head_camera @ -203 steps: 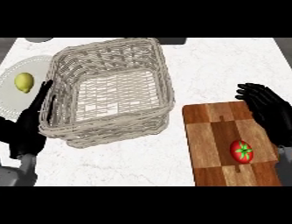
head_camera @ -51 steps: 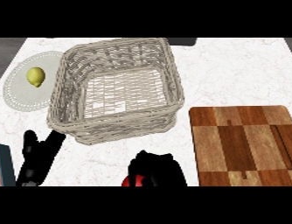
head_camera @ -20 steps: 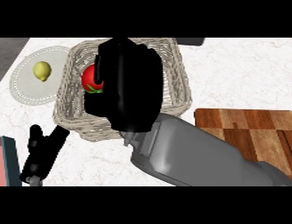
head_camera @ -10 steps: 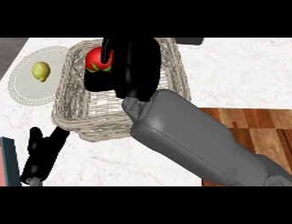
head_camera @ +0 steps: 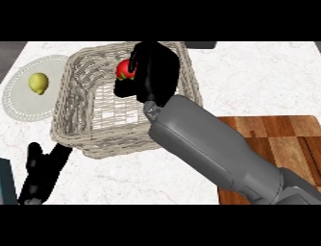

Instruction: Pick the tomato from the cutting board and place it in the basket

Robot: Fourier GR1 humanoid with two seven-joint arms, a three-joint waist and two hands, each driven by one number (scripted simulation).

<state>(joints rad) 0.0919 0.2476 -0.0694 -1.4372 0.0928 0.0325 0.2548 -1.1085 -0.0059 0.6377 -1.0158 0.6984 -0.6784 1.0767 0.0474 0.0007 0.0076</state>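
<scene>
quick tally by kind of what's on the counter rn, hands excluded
Fruit: 2, the tomato held by the right hand over the basket, and the lemon on the plate
Basket: 1
Plate: 1
Cutting board: 1
Total: at least 7, counting also the pink-and-teal object at the lower left and the dark object at the back edge

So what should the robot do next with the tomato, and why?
Probably lower it a little and open its fingers. The right hand is curled round the tomato and is already over the inside of the basket, so nothing is left but to let it go. The left hand rests near the counter's lower left.
</scene>
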